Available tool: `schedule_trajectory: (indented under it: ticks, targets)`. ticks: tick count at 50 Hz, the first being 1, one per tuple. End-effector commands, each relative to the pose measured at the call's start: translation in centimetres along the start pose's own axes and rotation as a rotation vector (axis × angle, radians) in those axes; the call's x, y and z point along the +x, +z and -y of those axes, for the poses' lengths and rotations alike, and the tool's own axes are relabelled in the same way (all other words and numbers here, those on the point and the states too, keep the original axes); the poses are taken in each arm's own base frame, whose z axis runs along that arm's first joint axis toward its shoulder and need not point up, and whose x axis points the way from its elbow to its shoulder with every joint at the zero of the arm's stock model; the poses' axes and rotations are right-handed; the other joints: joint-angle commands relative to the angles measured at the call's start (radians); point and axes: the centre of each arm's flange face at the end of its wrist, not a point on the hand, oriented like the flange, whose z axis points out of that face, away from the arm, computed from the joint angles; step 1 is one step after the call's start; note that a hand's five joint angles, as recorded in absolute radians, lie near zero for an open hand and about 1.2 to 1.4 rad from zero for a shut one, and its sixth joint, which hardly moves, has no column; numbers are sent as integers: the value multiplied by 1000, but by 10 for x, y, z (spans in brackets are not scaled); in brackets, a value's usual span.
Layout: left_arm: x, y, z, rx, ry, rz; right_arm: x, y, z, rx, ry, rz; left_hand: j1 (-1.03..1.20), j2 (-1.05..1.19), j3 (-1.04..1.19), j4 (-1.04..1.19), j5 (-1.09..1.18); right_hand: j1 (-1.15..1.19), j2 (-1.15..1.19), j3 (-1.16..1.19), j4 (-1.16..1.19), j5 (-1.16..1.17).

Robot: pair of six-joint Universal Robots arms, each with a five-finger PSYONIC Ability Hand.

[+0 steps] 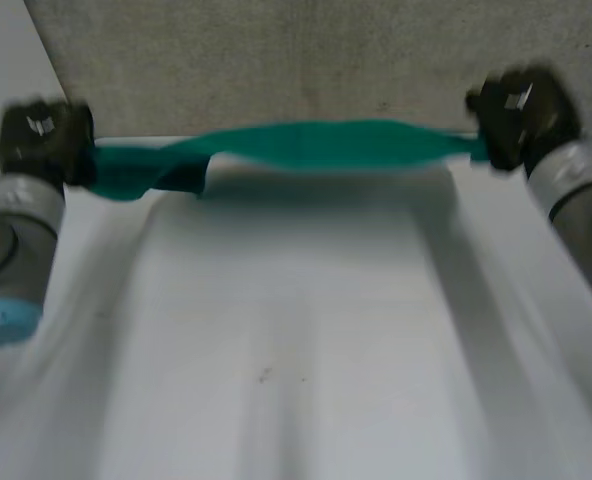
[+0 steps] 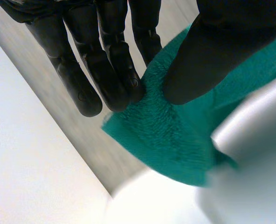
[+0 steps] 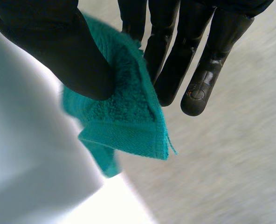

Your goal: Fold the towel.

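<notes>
One towel (image 1: 316, 146), pinched taut between left hand (image 1: 42, 140) and right hand (image 1: 517, 116).

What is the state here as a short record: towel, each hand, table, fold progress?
towel: green, stretched in a narrow band between the two hands
left hand: thumb pinches one end of the towel against the fingers
right hand: thumb pinches a hemmed corner at the other end
table: white; the towel spans its far edge
fold progress: cannot tell whether the band is already doubled over
</notes>
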Motion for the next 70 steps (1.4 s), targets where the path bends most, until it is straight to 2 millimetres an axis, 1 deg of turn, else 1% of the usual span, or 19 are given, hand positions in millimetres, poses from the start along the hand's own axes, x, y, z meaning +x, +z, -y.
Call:
schedule_trajectory:
  ticks: [1, 6, 11, 16, 20, 31, 35, 36, 38, 39, 42, 45, 46, 48, 49, 52, 56, 64, 70]
  targets:
    - [18, -39, -54, -190, 6, -112, -48, -21, -64, -236, 35, 170, 263, 198, 204, 201, 218, 433, 217, 211, 203, 228]
    - [18, -56, -62, -256, 16, -149, -52, -36, -72, -320, 25, 230, 263, 198, 204, 201, 218, 433, 217, 211, 203, 228]
    - [-10, -95, -44, -412, 146, -156, -27, -80, -53, -442, -135, 321, 263, 198, 204, 201, 218, 433, 217, 211, 203, 228]
    - [-29, -133, -42, -640, 303, -257, -15, -123, -59, -616, -297, 489, 263, 198, 204, 201, 218, 433, 217, 211, 203, 228]
    - [-25, -142, -43, -674, 306, -337, -16, -131, -61, -624, -357, 542, 263, 198, 204, 201, 218, 433, 217, 211, 203, 228]
    - [-6, -92, -67, -542, 316, -384, -32, -85, -102, -622, -262, 467, 263, 198, 204, 201, 218, 433, 217, 211, 203, 228]
    - [13, -71, -71, -494, 316, -415, -37, -55, -91, -561, -289, 406, 263, 198, 204, 201, 218, 433, 217, 211, 203, 228]
    - [19, -37, -65, -424, 322, -355, -37, -55, -91, -560, -289, 405, 263, 198, 204, 201, 218, 433, 217, 211, 203, 228]
    - [18, -26, -60, -398, 330, -324, -32, -39, -81, -518, -293, 344, 263, 198, 204, 201, 218, 433, 217, 211, 203, 228]
    - [15, -1, -43, -318, 341, -247, -23, -22, -68, -465, -291, 265, 263, 198, 204, 201, 218, 433, 217, 211, 203, 228]
    - [14, 18, -22, -237, 341, -188, 11, 12, -28, -325, -274, 73, 263, 198, 204, 201, 218, 433, 217, 211, 203, 228]
    - [2, 61, 84, 165, 249, 21, 53, 38, 25, -116, -214, -143, 263, 198, 204, 201, 218, 433, 217, 211, 203, 228]
    - [-2, 64, 102, 244, 212, 56, 71, 45, 50, 1, -168, -237, 263, 198, 204, 201, 218, 433, 217, 211, 203, 228]
    - [-8, 65, 119, 317, 176, 92, 83, 46, 67, 97, -129, -302, 263, 198, 204, 201, 218, 433, 217, 211, 203, 228]
    - [-24, 63, 149, 446, 111, 165, 84, 46, 67, 98, -128, -302, 263, 198, 204, 201, 218, 433, 217, 211, 203, 228]
    - [-42, 50, 187, 606, 41, 239, 112, 34, 106, 288, -91, -429, 263, 198, 204, 201, 218, 433, 217, 211, 203, 228]
    - [-37, 47, 175, 554, 40, 214, 120, 20, 121, 354, -87, -470, 263, 198, 204, 201, 218, 433, 217, 211, 203, 228]
    - [-16, 44, 101, 332, 49, 122, 86, 26, 79, 250, -85, -329, 263, 198, 204, 201, 218, 433, 217, 211, 203, 228]
    - [0, 40, 29, 138, 23, 45, 26, 38, -1, 51, -55, -128, 263, 198, 204, 201, 218, 433, 217, 211, 203, 228]
